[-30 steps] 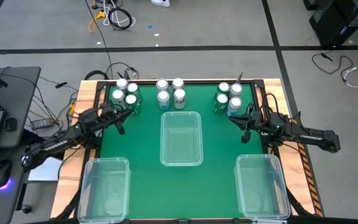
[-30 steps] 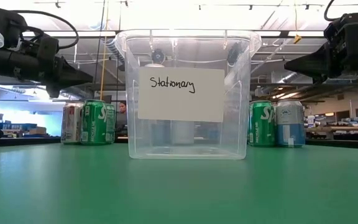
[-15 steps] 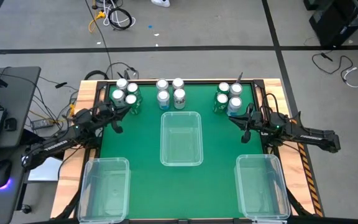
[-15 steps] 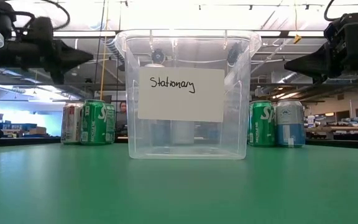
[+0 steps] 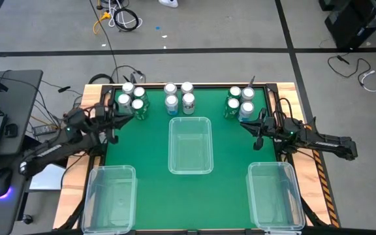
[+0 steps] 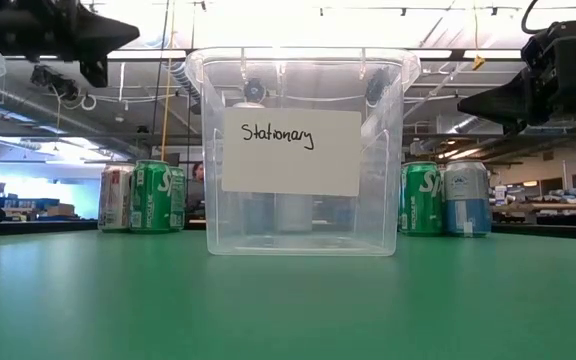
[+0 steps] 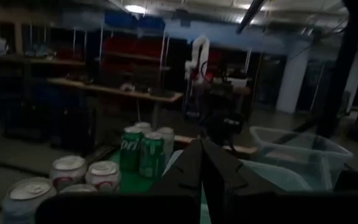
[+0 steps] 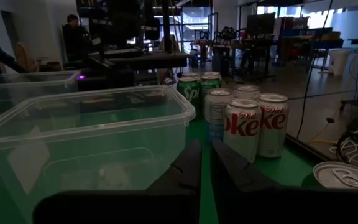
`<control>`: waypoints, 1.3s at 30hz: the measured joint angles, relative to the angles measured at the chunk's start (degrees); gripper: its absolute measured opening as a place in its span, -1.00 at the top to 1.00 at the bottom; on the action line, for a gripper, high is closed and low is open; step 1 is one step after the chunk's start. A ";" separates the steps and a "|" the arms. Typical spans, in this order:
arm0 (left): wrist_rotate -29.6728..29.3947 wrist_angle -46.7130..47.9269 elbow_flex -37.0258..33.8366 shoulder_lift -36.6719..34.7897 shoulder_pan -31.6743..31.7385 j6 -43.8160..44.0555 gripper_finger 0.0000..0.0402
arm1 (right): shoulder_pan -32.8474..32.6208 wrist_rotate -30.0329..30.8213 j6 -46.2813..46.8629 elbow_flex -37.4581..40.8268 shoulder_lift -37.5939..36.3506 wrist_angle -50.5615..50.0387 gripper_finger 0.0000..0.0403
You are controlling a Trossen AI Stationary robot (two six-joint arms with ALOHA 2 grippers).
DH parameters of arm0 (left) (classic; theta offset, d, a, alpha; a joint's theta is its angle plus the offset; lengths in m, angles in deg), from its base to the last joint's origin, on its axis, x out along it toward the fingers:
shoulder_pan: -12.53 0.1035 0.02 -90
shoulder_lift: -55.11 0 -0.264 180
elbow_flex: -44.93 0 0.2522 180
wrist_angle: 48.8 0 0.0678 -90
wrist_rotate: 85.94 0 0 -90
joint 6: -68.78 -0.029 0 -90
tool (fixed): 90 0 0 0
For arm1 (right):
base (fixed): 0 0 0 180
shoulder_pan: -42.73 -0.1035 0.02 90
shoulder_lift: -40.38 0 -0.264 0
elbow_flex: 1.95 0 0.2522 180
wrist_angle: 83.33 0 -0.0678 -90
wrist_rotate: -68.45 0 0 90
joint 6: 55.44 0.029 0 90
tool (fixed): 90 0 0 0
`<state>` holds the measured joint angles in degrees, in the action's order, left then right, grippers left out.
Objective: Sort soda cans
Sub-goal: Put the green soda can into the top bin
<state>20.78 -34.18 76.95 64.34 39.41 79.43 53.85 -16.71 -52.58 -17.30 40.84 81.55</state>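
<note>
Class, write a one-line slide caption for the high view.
Three can clusters line the table's far edge; three clear bins sit empty.

Shiny metal cans (image 5: 178, 98), clear plastic bins (image 5: 190, 145)

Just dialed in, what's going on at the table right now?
Sorting hasn't started. The soda cans stand in three clusters along the far edge, and the three clear bins are empty. The left gripper is near the left cluster, the right gripper beside the right one; both are shut and hold nothing.
</note>
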 joint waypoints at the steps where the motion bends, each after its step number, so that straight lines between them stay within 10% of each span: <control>1: -0.16 1.37 1.43 1.71 0.00 -0.02 0.94 | 0.01 0.00 0.00 -0.01 -0.01 0.02 0.89; 14: 2.89 9.31 17.45 30.50 0.00 -4.11 0.94 | 0.00 0.00 0.00 0.00 0.01 0.02 0.89; 24: -7.20 37.62 40.25 50.19 0.00 -12.17 0.94 | 0.00 0.00 0.00 -0.01 0.00 0.03 0.89; 39: -12.34 53.60 59.54 70.32 0.02 -13.46 0.84 | -0.01 0.00 0.00 0.01 0.01 0.02 0.89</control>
<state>8.43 19.43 136.49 134.65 39.43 65.97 53.84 -16.71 -52.58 -17.30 40.85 81.57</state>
